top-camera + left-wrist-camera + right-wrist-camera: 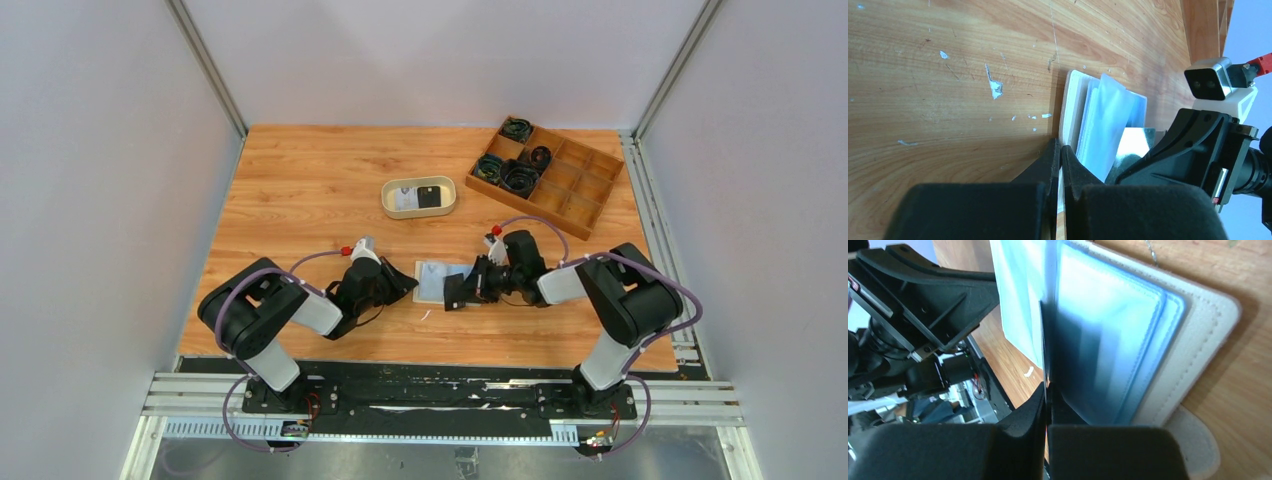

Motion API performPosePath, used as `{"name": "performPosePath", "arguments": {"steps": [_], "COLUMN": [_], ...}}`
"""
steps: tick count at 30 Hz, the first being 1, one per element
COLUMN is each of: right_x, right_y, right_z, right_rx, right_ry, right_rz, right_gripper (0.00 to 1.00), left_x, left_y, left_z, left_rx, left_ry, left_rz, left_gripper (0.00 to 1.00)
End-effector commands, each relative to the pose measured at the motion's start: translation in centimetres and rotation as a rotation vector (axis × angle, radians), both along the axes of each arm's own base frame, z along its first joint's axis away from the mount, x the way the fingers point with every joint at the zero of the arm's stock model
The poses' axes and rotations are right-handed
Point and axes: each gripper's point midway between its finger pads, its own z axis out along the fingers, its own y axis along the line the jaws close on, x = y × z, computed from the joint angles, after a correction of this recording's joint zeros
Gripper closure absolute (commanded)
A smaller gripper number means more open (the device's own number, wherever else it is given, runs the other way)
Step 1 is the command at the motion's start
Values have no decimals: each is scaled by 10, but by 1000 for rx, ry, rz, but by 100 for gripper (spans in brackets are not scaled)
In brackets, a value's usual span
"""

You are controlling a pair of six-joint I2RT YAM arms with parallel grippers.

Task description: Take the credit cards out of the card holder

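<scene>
Now my left gripper (398,284) clamps the card holder (433,279) near the middle of the bench (300,190) so my right gripper (468,287), pinching a black credit card (452,294), can draw it out.

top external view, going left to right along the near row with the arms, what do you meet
left arm → left gripper → card holder → right gripper → right arm

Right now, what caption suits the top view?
Both arms' jaws meet at the open card holder; white card and black card lie in the oval tray.
</scene>
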Motion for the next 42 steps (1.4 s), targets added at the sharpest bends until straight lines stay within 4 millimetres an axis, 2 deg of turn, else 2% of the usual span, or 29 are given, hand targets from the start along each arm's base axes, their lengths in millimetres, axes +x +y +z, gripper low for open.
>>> {"name": "performPosePath", "arguments": {"steps": [1,3,6,9,12,15,16,18,19,24,27,31,42], "right_x": [-8,-3,26,61,105,153,174,199,217,271,284,288,273], "right_y": [-23,-28,-26,-19,-4,13,20,29,36,54,60,57,49], "right_z": [-9,3,38,72,101,106,114,108,117,105,89,74,34], "right_rx": [-91,-139,-195,-209,-189,-188,-180,-171,-158,-175,-181,-213,-262], "right_ry": [-15,-54,-185,-277,-305,-301,-313,-287,-305,-316,-288,-286,-224], "right_rz": [36,59,79,74,50,25,9,-9,-20,-33,-24,-36,1], "right_gripper": [100,100,100,100,100,100,100,100,100,100,100,100,100], "left_x": [-12,-11,-10,-10,-9,-9,-9,-9,-9,-6,-5,-6,-8], "left_y": [12,12,13,16,17,18,19,22,24,28,28,31,34], "left_z": [-27,-27,-27,-24,-22,-18,-17,-14,-12,3,8,13,14], "left_rx": [81,78,71,57,52,43,43,46,53,87,91,98,93], "left_ry": [60,58,54,35,27,16,13,5,0,-39,-52,-66,-68], "left_rz": [0,1,12,30,39,43,45,55,57,59,53,56,66], "left_gripper": [100,100,100,100,100,100,100,100,100,100,100,100,100]}}
